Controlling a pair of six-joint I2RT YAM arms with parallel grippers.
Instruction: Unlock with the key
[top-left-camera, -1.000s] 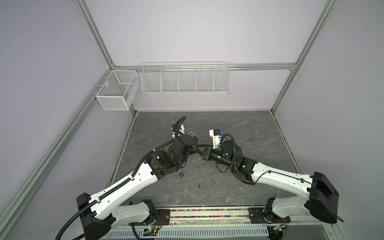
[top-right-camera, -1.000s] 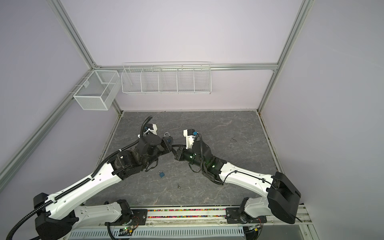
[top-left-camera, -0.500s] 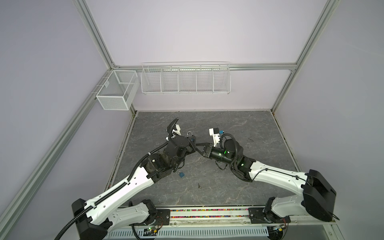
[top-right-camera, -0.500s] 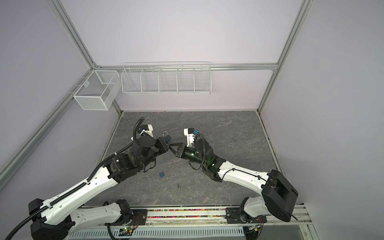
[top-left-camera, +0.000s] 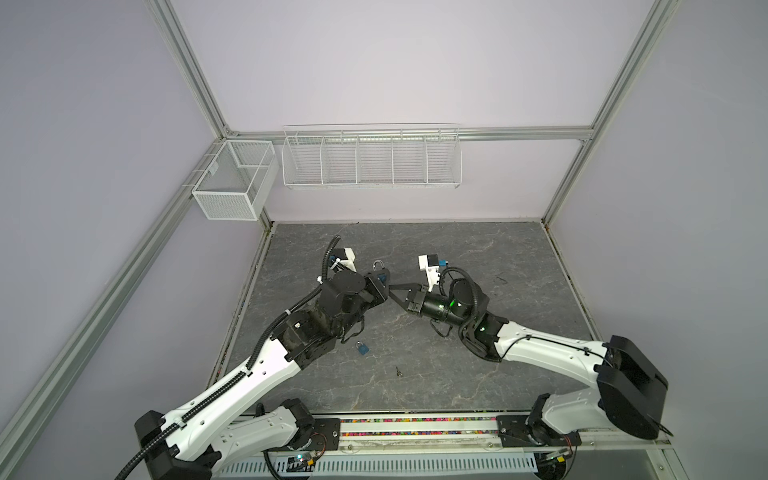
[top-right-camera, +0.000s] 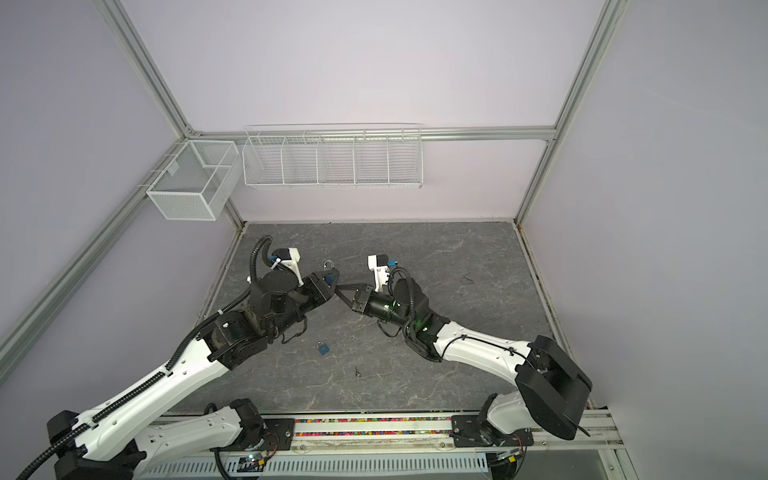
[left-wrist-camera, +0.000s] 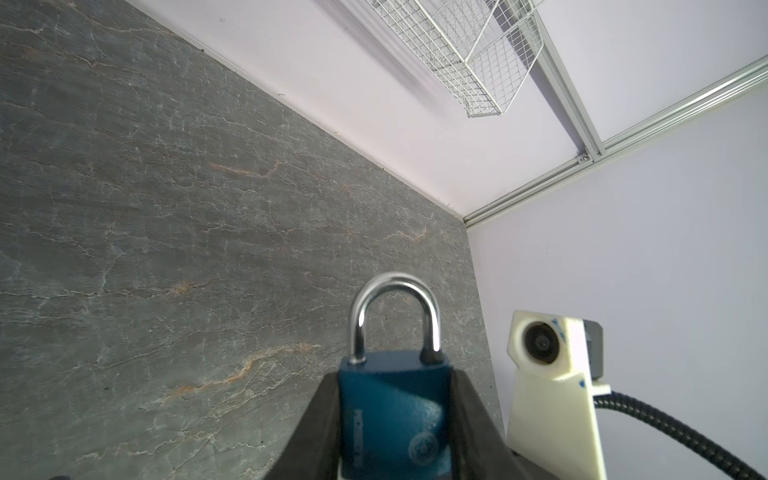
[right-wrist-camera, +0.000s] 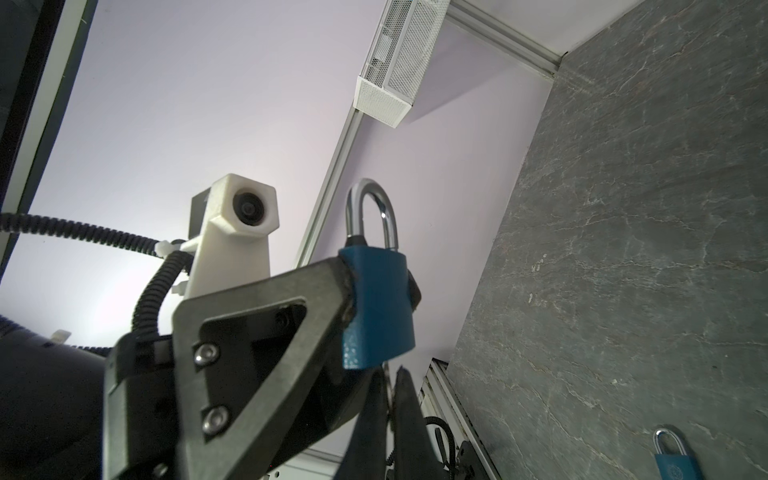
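Note:
A blue padlock (top-left-camera: 381, 274) (top-right-camera: 330, 275) with a silver shackle is held upright above the table, and my left gripper (top-left-camera: 383, 283) (left-wrist-camera: 392, 376) is shut on its body (left-wrist-camera: 395, 415). My right gripper (top-left-camera: 393, 287) (right-wrist-camera: 390, 372) is shut on the key (right-wrist-camera: 387, 368), a thin metal sliver between its fingertips. The key's tip meets the underside of the padlock (right-wrist-camera: 378, 303). I cannot tell whether it is inside the keyhole. In both top views the two grippers meet tip to tip left of the table's middle.
A second blue padlock (top-left-camera: 363, 347) (top-right-camera: 323, 347) (right-wrist-camera: 673, 457) lies on the grey stone table, with a small loose key (top-left-camera: 399, 371) (top-right-camera: 357, 371) near it. A mesh box (top-left-camera: 232, 187) and a wire rack (top-left-camera: 370, 160) hang on the back walls.
Both grippers have turned a little, almost in place. The left one still holds the padlock, and the right one has closed in on its underside.

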